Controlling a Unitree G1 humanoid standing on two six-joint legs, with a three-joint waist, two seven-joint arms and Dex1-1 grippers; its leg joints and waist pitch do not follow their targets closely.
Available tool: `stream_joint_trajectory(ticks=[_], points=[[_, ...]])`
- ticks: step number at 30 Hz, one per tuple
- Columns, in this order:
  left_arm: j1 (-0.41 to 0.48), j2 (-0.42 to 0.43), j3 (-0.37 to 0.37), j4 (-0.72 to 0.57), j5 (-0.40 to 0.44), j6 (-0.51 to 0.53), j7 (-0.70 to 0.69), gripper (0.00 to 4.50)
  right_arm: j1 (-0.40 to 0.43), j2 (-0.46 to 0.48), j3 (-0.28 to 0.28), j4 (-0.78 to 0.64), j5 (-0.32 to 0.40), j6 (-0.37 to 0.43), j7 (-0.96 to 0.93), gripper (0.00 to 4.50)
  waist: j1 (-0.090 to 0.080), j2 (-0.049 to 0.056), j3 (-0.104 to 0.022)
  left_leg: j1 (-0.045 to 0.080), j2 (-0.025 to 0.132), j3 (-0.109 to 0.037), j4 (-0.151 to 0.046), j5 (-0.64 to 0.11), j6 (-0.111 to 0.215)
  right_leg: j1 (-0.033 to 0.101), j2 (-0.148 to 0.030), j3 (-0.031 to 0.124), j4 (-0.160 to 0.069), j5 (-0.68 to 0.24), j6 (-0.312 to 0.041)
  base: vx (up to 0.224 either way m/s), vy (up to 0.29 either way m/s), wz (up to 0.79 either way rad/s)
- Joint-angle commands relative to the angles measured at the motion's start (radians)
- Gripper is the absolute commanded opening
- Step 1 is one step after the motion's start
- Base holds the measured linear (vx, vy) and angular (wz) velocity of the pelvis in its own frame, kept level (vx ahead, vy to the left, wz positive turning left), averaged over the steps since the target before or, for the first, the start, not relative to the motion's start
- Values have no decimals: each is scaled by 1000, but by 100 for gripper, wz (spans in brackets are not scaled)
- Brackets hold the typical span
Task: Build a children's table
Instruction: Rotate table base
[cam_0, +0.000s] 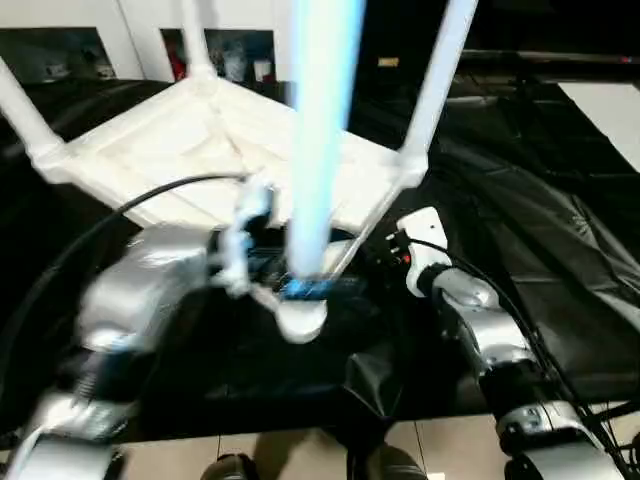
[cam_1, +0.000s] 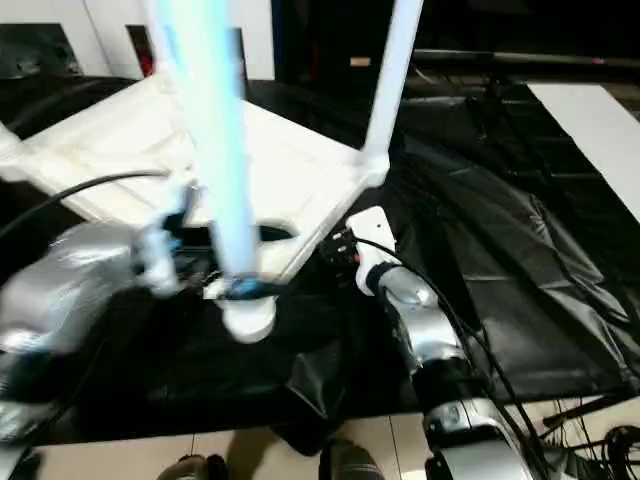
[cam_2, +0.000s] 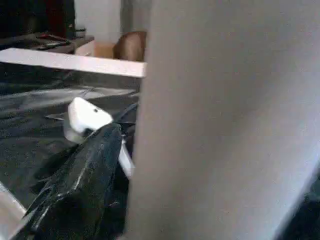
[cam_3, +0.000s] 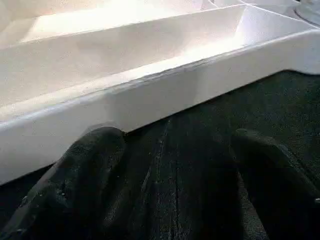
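Reaching in from the left, the silver left forearm bends toward the middle, and the open left claw (cam_0: 300, 285) reaches around a long white tubular leg (cam_0: 322, 130) just above its flared end, the leg standing nearly upright over the black plastic sheet (cam_0: 560, 250). The right arm stretches forward from the lower right, and the right claw (cam_3: 172, 165), its two black fingers spread apart, rests on the sheet just beside the near edge of the white square plastic tabletop (cam_0: 200, 140). That tabletop lies upside down, ribbed underside up, tilted, with three other white legs (cam_0: 440, 75) standing up from its corner sockets. The near corner socket (cam_1: 272, 235) has the leg by the left claw standing in it.
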Motion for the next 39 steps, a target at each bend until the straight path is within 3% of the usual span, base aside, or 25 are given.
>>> stream_joint_trajectory(ticks=[1, 8, 16, 18, 21, 22, 31, 34, 36, 39], points=[[-25, -15, -25, 53, 66, -68, 49, 395, -13, 4, 6, 8, -7, -12, 4, 405, 8, 3, -85, 15, 18, -10, -65, -207, 7, 64, -44, 32, -68, -246, -208, 0, 0, 0], [-56, -100, -69, 66, 66, -85, 56, 395, 1, 32, 24, -25, 30, -21, 90, 405, 11, 5, -88, 12, 20, -7, -63, -180, 32, 69, -43, 31, -62, -160, -258, 0, 0, 0], [-83, -165, -98, 147, 128, -176, 94, 395, -2, 37, 39, -21, 27, -37, 111, 405, 9, 6, -88, 14, 21, -10, -64, -213, 29, 68, -45, 30, -71, -218, -247, 0, 0, 0], [-89, -179, -102, 179, 155, -212, 117, 395, -6, 30, 25, -15, 25, -41, 102, 405, 9, 12, -90, 15, 20, -10, -63, -214, 28, 69, -44, 29, -70, -209, -250, 0, 0, 0], [-99, -199, -94, 210, 179, -243, 150, 395, -4, 22, 16, -16, 24, -45, 112, 405, 10, 13, -93, 14, 20, -10, -62, -209, 32, 72, -44, 29, -68, -180, -260, 0, 0, 0], [-106, -216, -91, 227, 188, -262, 165, 395, 4, 20, 18, -27, 28, -43, 133, 405, 10, 18, -94, 14, 20, -10, -61, -204, 38, 72, -43, 29, -67, -157, -271, 0, 0, 0], [-142, -265, -91, 304, 210, -296, 199, 395, 20, 16, 22, -40, 22, -55, 138, 405, 12, 22, -100, 14, 20, -11, -59, -222, 41, 76, -45, 27, -70, -172, -282, 0, 0, 0], [-153, -266, -81, 334, 225, -322, 208, 395, 14, 4, 0, -33, 14, -67, 105, 405, 15, 24, -101, 15, 20, -12, -59, -223, 41, 75, -45, 26, -71, -175, -282, 0, 0, 0], [-159, -234, -52, 343, 200, -326, 166, 395, 16, -25, -47, -69, 41, -61, 98, 405, 18, 22, -103, 16, 17, -12, -58, -219, 39, 79, -43, 26, -71, -179, -276, 0, 0, 0], [-158, -197, -32, 339, 172, -319, 108, 395, 28, -64, -75, -116, 66, -49, 133, 405, 20, 21, -104, 15, 18, -11, -58, -204, 55, 79, -44, 27, -68, -150, -282, 0, 0, 0]])
